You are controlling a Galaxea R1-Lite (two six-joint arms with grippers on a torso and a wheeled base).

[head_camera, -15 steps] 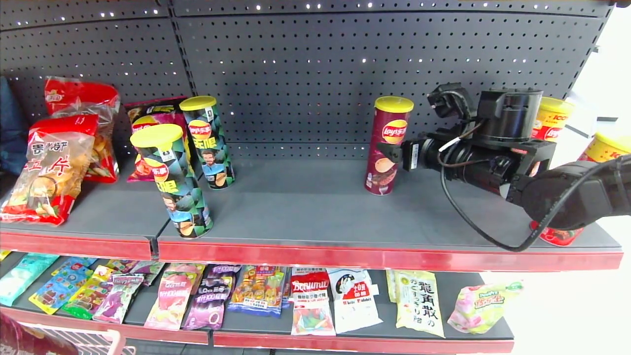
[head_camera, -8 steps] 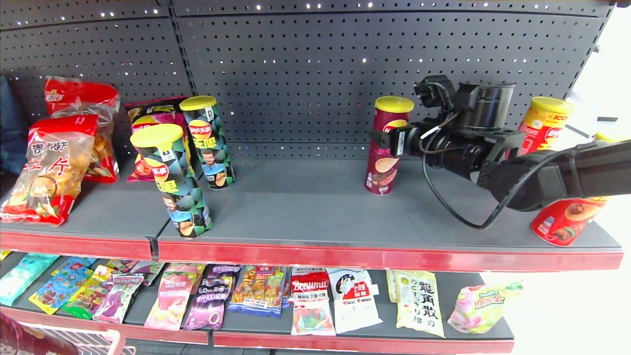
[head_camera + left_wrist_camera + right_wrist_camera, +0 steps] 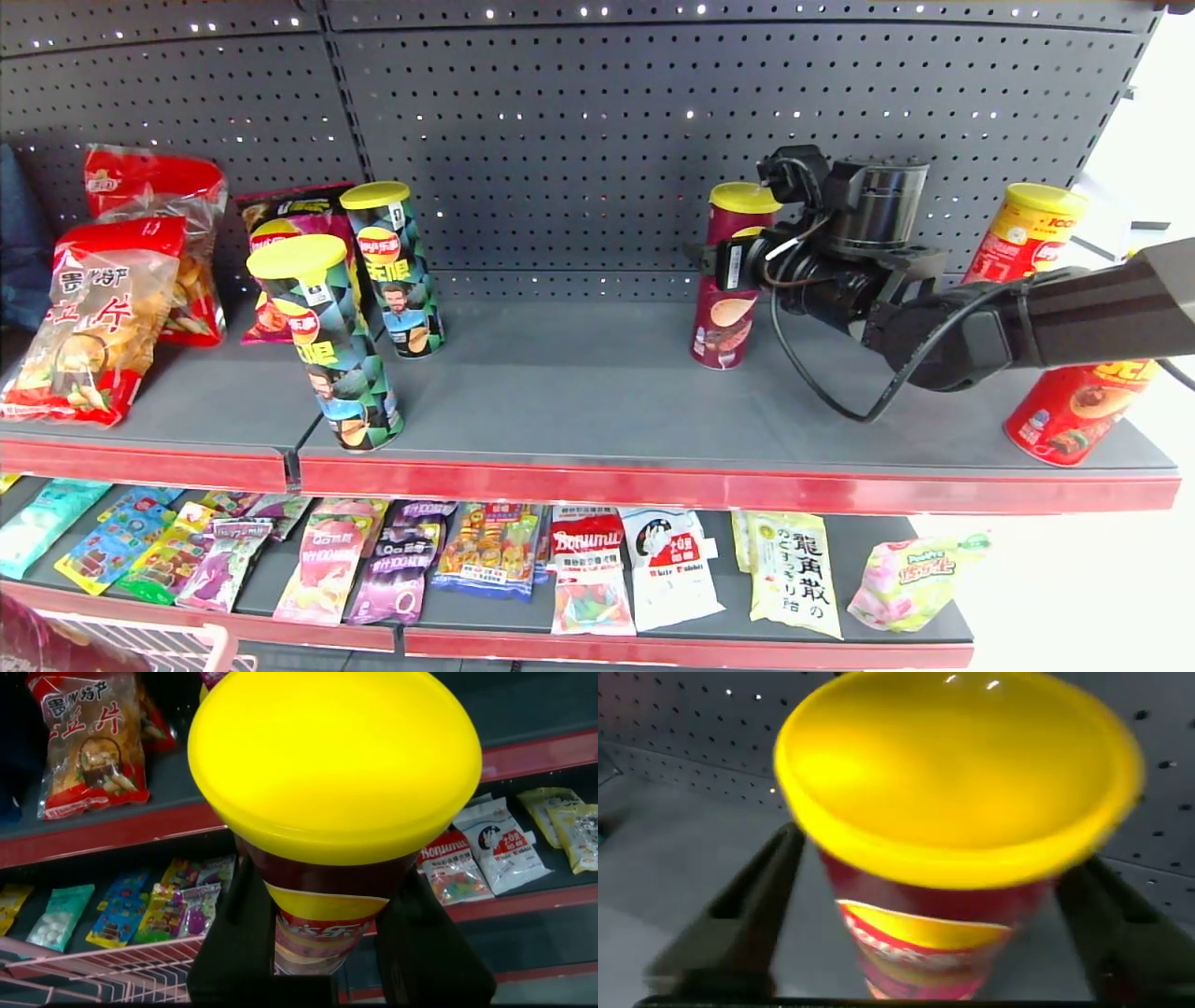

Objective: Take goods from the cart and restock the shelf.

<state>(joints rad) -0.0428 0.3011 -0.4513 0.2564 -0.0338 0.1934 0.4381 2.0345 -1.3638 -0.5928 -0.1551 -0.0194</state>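
Observation:
A maroon chip can (image 3: 726,322) with a yellow lid (image 3: 742,197) stands upright toward the back of the upper shelf (image 3: 597,411). My right gripper (image 3: 724,266) comes in from the right at the can's upper half. In the right wrist view this can (image 3: 924,943) sits between the two spread fingers (image 3: 738,924), which stand apart from its sides, so the right gripper (image 3: 924,938) is open. My left gripper (image 3: 327,961) is shut on another yellow-lidded chip can (image 3: 334,765), held upright in front of the shelves.
Two green-black cans (image 3: 329,345) (image 3: 392,266) and red snack bags (image 3: 93,317) fill the shelf's left. Two red cans with yellow lids stand at the right end. Candy bags (image 3: 588,560) line the lower shelf. The pink cart (image 3: 159,644) is bottom left.
My right arm has moved left along the shelf, and its gripper now straddles the maroon can. The cans and bags have stayed put.

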